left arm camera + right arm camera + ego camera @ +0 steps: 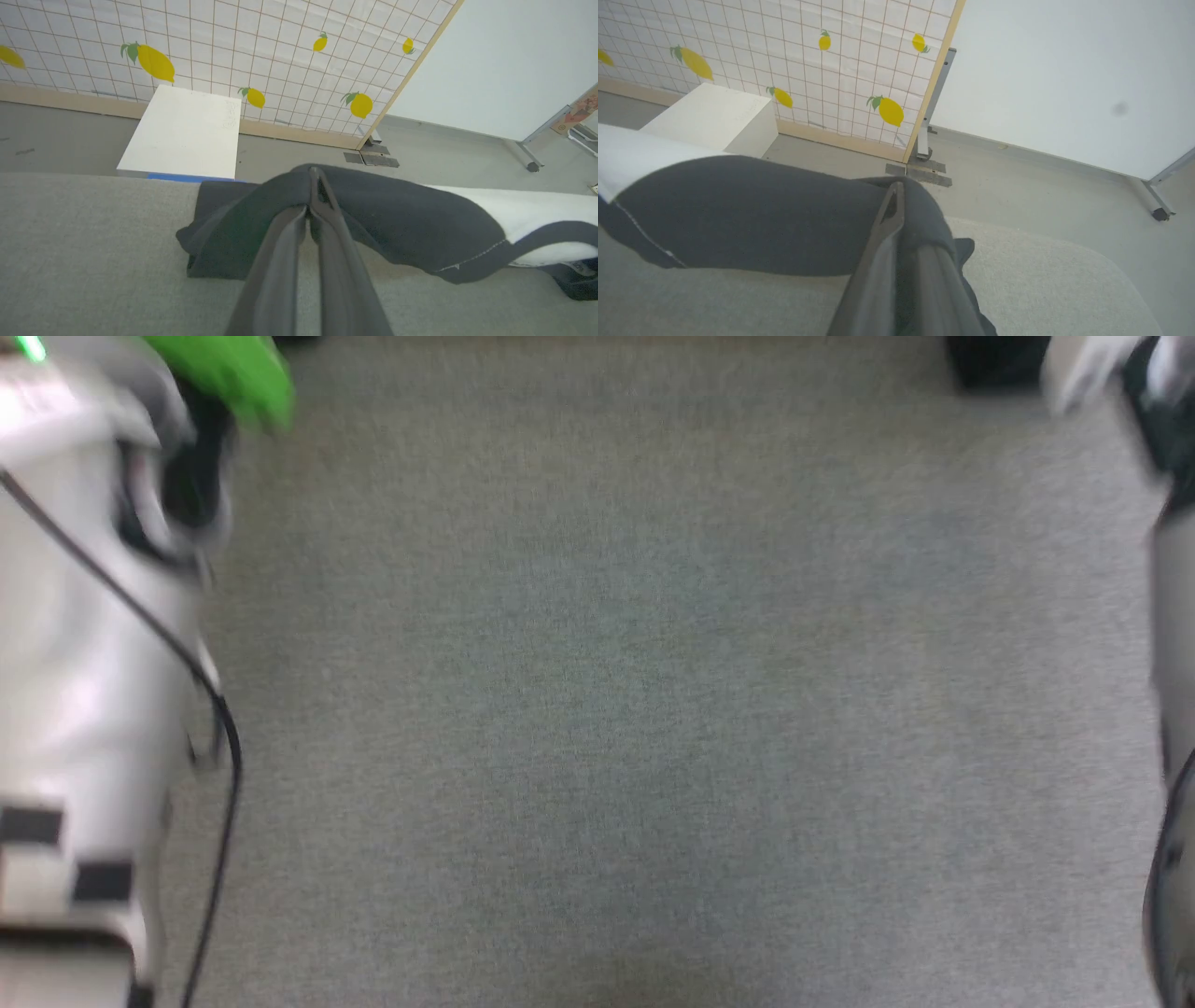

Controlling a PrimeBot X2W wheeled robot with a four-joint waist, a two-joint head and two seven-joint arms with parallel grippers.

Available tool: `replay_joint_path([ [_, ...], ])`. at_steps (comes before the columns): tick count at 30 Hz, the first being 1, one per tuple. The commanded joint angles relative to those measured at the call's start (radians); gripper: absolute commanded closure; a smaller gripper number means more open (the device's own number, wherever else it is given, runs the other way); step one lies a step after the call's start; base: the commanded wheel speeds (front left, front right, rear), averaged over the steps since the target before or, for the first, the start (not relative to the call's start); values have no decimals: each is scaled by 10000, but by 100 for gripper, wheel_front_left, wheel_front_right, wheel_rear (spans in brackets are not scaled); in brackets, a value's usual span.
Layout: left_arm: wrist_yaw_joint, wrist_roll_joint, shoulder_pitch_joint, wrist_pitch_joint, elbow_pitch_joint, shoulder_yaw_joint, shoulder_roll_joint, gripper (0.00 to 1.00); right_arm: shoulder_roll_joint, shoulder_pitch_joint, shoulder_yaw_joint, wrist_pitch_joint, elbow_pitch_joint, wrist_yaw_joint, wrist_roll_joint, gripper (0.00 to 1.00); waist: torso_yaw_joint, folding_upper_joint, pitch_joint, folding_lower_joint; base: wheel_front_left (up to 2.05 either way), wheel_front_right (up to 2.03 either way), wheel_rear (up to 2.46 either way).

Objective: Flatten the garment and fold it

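Both claws are clamped down on the garment (397, 219): left claw (314, 186) pinching a black sleeve, right claw (896, 191) bunched into the other one. The shirt hangs strung between them over the far edge of the grey counter (84, 242), with the right end near the rounded far corner. It looks like light, floppy cotton, so I'd guess it sags and creases wherever it's not held. I reckon shoulder seams or hem corners are a better grip, then pull it taut before laying it down
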Motion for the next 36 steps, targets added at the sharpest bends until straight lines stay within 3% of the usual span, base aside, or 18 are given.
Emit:
replay_joint_path([
  [1, 19, -62, 696, 112, -246, -56, 147, 100, -81, 595, 126, 123, -271, -19, 215, 100, -6, 0, -1075, 1, 0, 0, 0],
  [6, 292, -893, 3496, 821, -1681, -102, 106, 100, -192, 3178, 193, 828, -1631, -19, 945, 100, 87, 0, -1943, 1, 0, 0, 0],
  [11, 715, -1366, 6012, 1452, -3219, -328, 240, 100, -35, 5673, -389, 1370, -2999, -19, 1170, 100, 256, 0, -2591, 1, 0, 0, 0],
  [20, 1467, -1982, 9465, 1549, -4763, -560, 58, 100, 1012, 9003, -1801, 1953, -4519, -19, 785, 100, 481, 0, -3330, 1, 0, 0, 0],
  [30, 1690, -2303, 11280, 1515, -4795, -1029, -295, 100, 1544, 11080, -3314, 2469, -4549, -19, 475, 100, 775, 0, -3895, 1, 0, 0, 0],
  [36, 1665, -2334, 11444, 1606, -4036, -1386, -557, 100, 1553, 11529, -3376, 2569, -3667, -19, 837, 100, 808, 0, -3901, 1, 0, 0, 0],
])
